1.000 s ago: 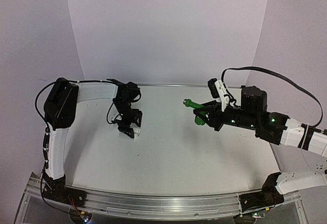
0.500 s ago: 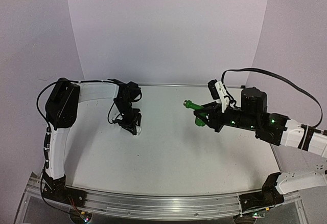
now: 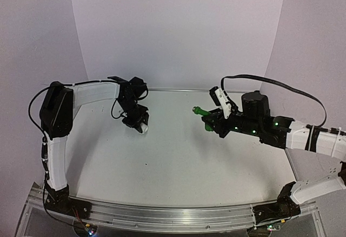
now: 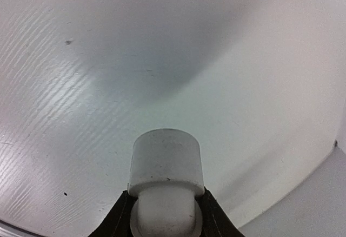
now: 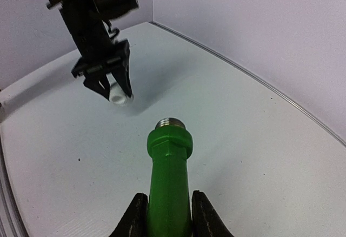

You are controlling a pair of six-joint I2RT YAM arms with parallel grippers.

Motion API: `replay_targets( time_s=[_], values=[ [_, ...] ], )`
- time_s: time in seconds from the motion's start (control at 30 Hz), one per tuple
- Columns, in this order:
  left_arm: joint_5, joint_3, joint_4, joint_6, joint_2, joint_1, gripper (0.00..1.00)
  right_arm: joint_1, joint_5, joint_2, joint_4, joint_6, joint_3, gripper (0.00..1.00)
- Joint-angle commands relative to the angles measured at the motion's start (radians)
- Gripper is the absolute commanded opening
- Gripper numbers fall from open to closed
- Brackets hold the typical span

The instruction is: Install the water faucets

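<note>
Step in hand: looks like the line-up before mating. Each arm has its half of the faucet, and nothing is joined yet.
Left gripper point(image 3: 139, 125): fingers pinching the white fitting point(image 4: 165, 161) by its lower part, with the round cap end sticking out past the tips.
Where the fitting is: around 10 o'clock on the table point(image 3: 178, 166) in the top view. Going by the shadow under it, it seems to be held a bit off the surface.
Right gripper point(image 5: 168, 215): fingers clamped on both sides of the green tap point(image 5: 168, 177), gripping the stem.
Where the tap is: about 2 o'clock on the table, up in the air, with the silvery threaded end leading.
Gap: the two parts are well apart. From the right wrist camera, the fitting sits at roughly 11 o'clock from the thread.
Next move, my guess: bring the two hands together and get the thread pointing straight into the fitting's hole, then push or twist it in.
Tricky bit: I can't see the fitting's opening in any view, so I can't tell if it faces the tap. It may need turning first.
</note>
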Motion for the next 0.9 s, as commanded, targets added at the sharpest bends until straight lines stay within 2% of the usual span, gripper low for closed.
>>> replay_targets(
  time_s=[0.0, 0.07, 0.2, 0.4, 0.5, 0.67, 0.87],
  values=[
    [-0.027, -0.096, 0.266, 0.307, -0.286, 0.011, 0.00, 0.000, 0.066, 0.067, 0.052, -0.147, 0.117, 0.00],
    [0.028, -0.145, 0.385, 0.486, -0.353, 0.026, 0.00, 0.000, 0.060, 0.107, 0.054, -0.201, 0.152, 0.00],
    [0.191, -0.160, 0.458, 0.844, -0.455, 0.037, 0.00, 0.000, 0.024, 0.162, 0.058, -0.346, 0.217, 0.00],
    [0.563, -0.229, 0.479, 1.425, -0.595, 0.042, 0.00, 0.000, -0.110, 0.226, 0.058, -0.662, 0.280, 0.00],
    [0.722, -0.280, 0.481, 1.649, -0.667, 0.051, 0.00, 0.000, -0.159, 0.247, 0.058, -0.832, 0.297, 0.00],
    [0.999, -0.296, 0.481, 1.865, -0.720, 0.106, 0.00, 0.000, -0.243, 0.232, 0.073, -1.025, 0.295, 0.00],
    [1.238, -0.305, 0.455, 1.951, -0.698, 0.202, 0.00, -0.001, -0.327, 0.195, 0.145, -1.278, 0.277, 0.00]
  ],
)
